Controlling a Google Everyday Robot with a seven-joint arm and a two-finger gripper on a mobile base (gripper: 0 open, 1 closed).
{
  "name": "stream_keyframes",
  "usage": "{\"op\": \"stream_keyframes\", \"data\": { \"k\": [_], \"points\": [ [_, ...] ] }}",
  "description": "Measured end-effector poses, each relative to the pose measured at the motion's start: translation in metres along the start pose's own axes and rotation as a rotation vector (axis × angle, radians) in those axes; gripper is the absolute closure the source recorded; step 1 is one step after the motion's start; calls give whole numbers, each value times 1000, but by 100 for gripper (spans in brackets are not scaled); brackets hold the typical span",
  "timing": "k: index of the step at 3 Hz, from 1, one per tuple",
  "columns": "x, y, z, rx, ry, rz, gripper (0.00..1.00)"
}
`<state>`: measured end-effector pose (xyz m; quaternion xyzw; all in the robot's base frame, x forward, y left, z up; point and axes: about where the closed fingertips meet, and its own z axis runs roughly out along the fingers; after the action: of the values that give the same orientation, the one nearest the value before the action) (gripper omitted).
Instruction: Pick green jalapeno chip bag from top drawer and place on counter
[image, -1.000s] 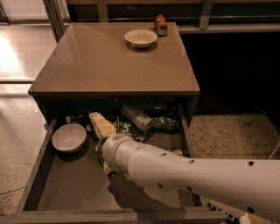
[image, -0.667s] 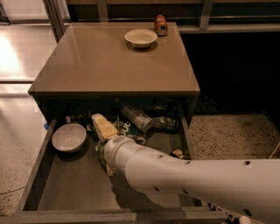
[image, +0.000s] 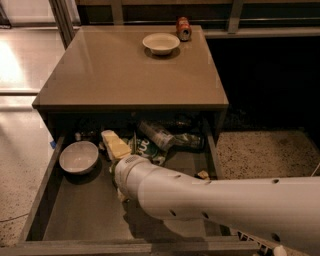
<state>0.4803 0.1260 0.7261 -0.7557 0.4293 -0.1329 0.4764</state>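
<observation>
The top drawer stands pulled open under the counter. The green jalapeno chip bag, dark green with white lettering, lies at the drawer's back middle, partly under the counter's edge. My white arm reaches in from the lower right. My gripper is at its far end, low inside the drawer, just in front of and slightly left of the bag. The wrist hides part of the gripper, and I cannot see whether it touches the bag.
In the drawer, a white bowl sits at the back left, my gripper's yellow finger is next to the bag, and a crushed clear bottle lies at the back right. A white bowl and a can stand at the counter's far edge.
My arm's end has stayed in place inside the drawer. The bag and the other things have not moved.
</observation>
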Motion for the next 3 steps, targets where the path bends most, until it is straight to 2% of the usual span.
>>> {"op": "stream_keyframes", "data": {
  "k": [1, 2, 3],
  "points": [
    [4, 11, 0, -18, 70, -29, 0],
    [7, 11, 1, -21, 77, -18, 0],
    [20, 17, 9, -35, 107, 0, 0]
  ]
}}
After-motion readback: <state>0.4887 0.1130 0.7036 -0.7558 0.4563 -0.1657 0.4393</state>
